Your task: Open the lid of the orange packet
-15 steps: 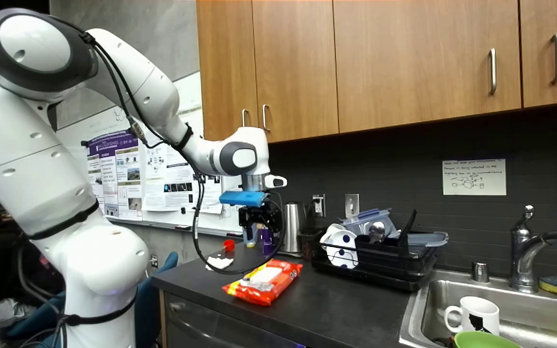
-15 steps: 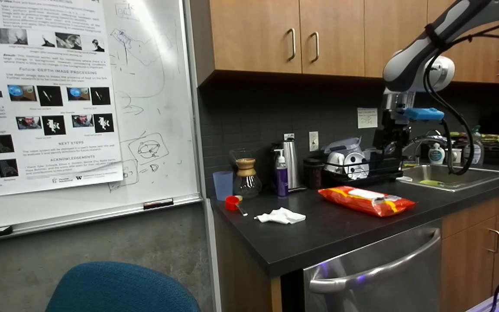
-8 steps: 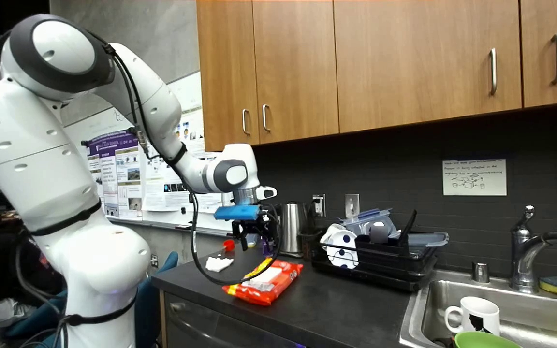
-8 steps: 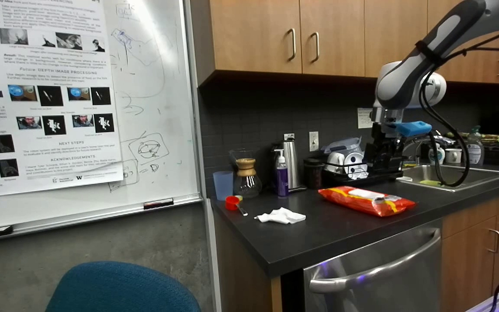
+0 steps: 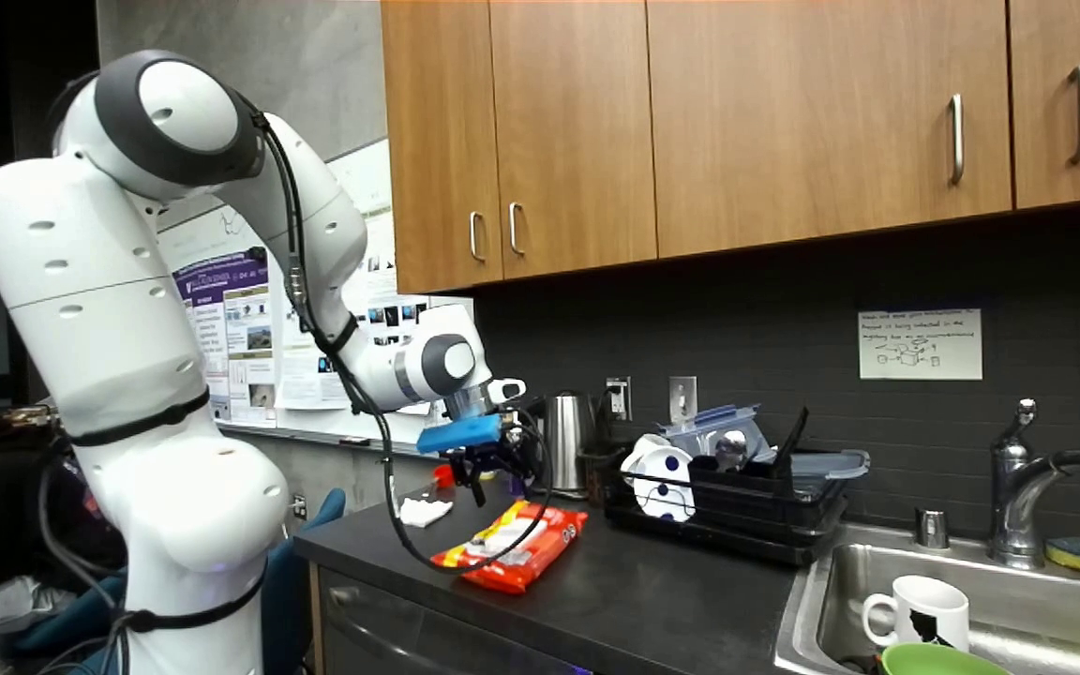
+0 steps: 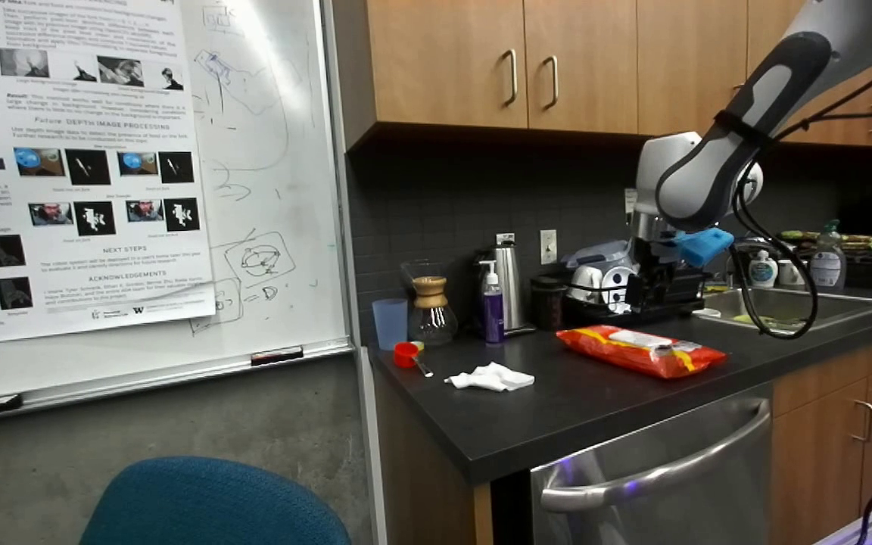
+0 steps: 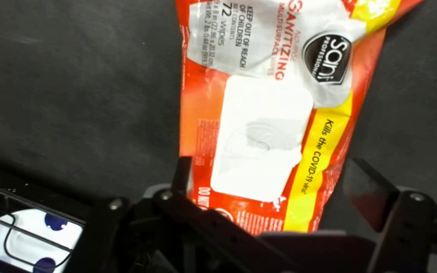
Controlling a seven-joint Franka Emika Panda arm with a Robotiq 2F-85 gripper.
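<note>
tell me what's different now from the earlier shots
The open fingers have come lower, toward the orange packet, in both exterior views, and the wrist has tipped. Nothing was taken hold of or let go. The packet, its white lid lying flat, stayed put on the counter, as did the crumpled white sheet and the red scoop.

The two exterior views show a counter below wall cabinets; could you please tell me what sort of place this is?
Most likely a kitchenette in a lab or office: the metal sink and loaded dish rack point to a kitchen, while the research poster suggests a workplace around it.
</note>
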